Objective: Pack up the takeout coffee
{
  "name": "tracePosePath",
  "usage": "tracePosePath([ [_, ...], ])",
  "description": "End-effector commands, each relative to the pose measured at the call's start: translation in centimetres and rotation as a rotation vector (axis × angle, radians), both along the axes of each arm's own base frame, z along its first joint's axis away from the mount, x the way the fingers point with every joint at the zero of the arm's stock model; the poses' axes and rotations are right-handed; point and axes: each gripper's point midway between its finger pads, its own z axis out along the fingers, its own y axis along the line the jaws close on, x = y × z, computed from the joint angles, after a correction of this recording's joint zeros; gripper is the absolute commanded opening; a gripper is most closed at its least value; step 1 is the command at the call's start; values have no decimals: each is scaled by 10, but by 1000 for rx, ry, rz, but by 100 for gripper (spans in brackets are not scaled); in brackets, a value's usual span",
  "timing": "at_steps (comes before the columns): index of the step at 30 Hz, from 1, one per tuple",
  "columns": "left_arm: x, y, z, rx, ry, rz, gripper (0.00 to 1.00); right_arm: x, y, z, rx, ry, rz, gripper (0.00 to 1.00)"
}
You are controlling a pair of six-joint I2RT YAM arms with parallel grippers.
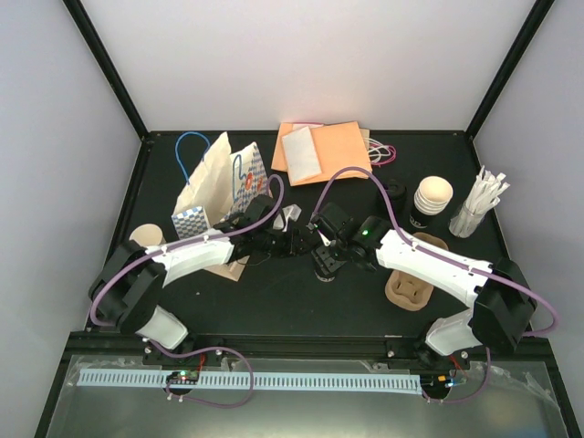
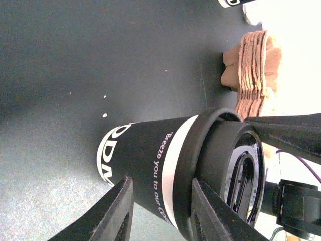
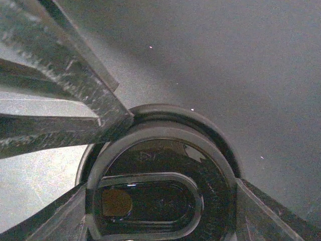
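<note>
I see the black lid (image 3: 165, 145) seated on the coffee cup (image 2: 145, 160), my right gripper (image 3: 160, 218) clasping its rim and my left gripper (image 2: 160, 198) spread open alongside. Moving it into the paper bag (image 1: 212, 178) remains.

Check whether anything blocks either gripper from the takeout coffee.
Nothing visible does. The right gripper grips the black lid by its rim, and the open left gripper sits close at the side of the takeout coffee cup.
</note>
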Motion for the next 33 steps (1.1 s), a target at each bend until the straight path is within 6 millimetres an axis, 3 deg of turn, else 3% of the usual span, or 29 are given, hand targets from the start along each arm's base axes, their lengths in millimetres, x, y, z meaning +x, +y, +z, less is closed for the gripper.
tracePosePath([
  [1, 26, -12, 5, -2, -42, 17, 34, -57, -1, -49, -56, 266, 107, 64],
  [14, 31, -28, 7, -47, -38, -34, 43, -58, 3, -46, -38, 266, 123, 64],
  [33, -6, -7, -61, 74, 64, -27, 35, -55, 0, -53, -64, 266, 87, 63],
])
